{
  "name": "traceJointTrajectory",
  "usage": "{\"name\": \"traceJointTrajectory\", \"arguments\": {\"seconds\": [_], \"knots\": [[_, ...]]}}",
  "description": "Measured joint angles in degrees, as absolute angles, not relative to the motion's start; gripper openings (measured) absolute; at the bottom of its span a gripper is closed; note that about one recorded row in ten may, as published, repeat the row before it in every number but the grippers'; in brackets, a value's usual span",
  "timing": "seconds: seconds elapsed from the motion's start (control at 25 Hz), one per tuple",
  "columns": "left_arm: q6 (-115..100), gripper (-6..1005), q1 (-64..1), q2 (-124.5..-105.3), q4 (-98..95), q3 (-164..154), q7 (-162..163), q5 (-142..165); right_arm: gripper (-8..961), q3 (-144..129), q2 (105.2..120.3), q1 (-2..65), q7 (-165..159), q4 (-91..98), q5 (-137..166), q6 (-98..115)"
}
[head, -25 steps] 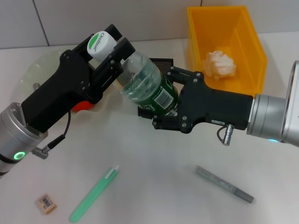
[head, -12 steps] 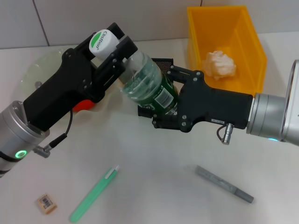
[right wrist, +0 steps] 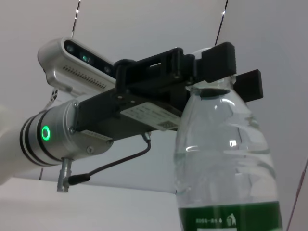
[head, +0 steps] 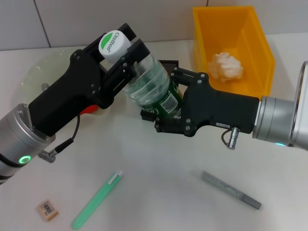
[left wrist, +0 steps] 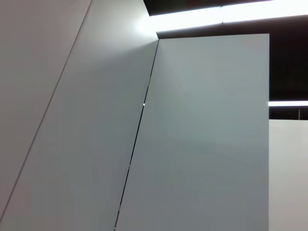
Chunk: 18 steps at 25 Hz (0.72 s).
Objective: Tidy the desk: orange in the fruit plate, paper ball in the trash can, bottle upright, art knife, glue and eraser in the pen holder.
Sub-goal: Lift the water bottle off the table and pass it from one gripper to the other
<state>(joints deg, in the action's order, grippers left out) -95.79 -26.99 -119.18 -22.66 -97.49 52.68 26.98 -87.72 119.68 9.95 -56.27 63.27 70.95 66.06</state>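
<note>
Both grippers hold the bottle (head: 153,91) above the middle of the table (head: 159,173): the left gripper (head: 126,54) has its fingers clamped at the neck just under the white cap, and the right gripper (head: 163,113) has its fingers closed around the green-labelled lower body. The bottle is tilted, cap toward the far left corner. Behind it stands the pen holder (head: 168,65), mostly hidden. The paper ball (head: 225,66) lies inside the trash can (head: 260,41) at the far right edge. The eraser (head: 48,209) sits near the front left corner.
</note>
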Motion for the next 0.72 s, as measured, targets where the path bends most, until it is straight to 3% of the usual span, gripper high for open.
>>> {"name": "traceJointTrajectory", "arguments": {"seconds": [0.72], "knots": [[-95.65,438,-27.09,-119.18,-23.13,-97.67,53.33,27.32,766,-88.57,119.44,10.83,-56.67,62.38,70.72,64.26]]}}
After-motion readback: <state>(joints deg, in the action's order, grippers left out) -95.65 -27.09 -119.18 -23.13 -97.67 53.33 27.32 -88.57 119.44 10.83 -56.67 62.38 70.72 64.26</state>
